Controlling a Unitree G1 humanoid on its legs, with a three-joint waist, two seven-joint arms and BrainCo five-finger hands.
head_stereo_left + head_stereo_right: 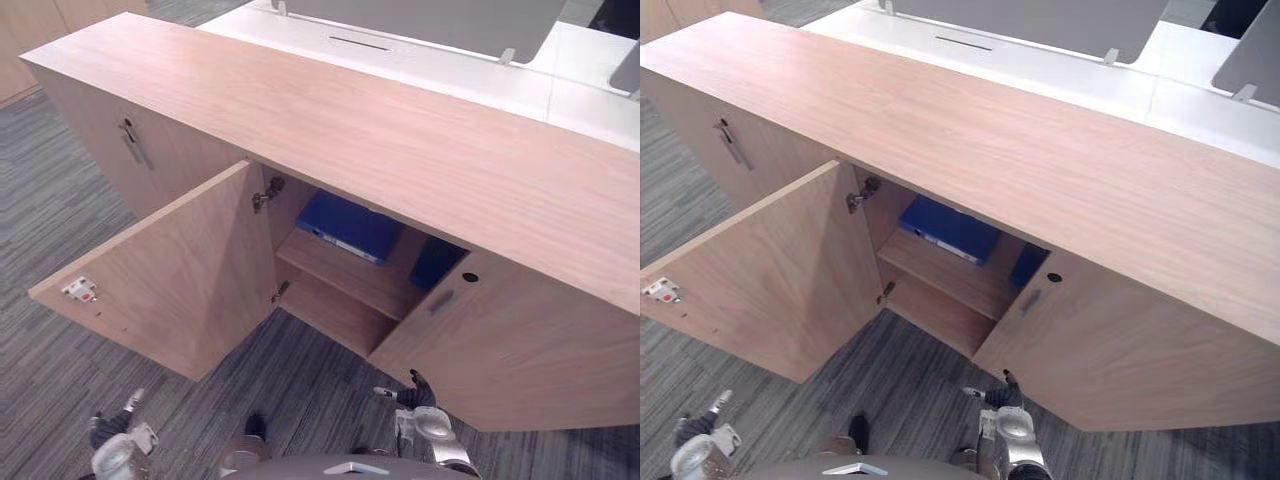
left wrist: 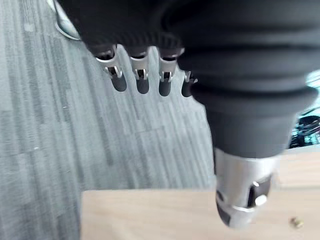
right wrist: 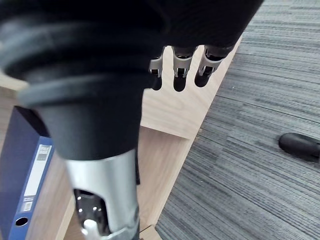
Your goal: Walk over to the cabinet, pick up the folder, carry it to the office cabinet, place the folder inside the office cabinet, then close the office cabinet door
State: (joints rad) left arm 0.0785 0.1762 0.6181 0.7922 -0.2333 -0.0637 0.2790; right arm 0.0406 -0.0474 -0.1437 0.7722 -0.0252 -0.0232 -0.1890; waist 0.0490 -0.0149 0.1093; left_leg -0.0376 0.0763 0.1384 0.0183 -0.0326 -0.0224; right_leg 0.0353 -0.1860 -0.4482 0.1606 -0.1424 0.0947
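Nearest, above grey striped carpet [image 1: 50, 390]: left hand [image 1: 105, 430] and right hand [image 1: 415, 397], fingers of both straight and relaxed, holding nothing. Beyond, long light-wood office cabinet [image 1: 400, 150], left door [image 1: 170, 290] swung wide. Inside, on the upper shelf: blue folder [image 1: 350, 225]. Farthest, white desk [image 1: 430, 70].

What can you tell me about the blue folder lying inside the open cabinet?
The blue folder is a thick, stiff-looking binder lying flat on the upper wooden shelf of the open compartment, beside the swung-open door. Its spine faces outward with a pale label strip along it. Its rear is hidden under the cabinet top. Only the shelf appears to touch it.
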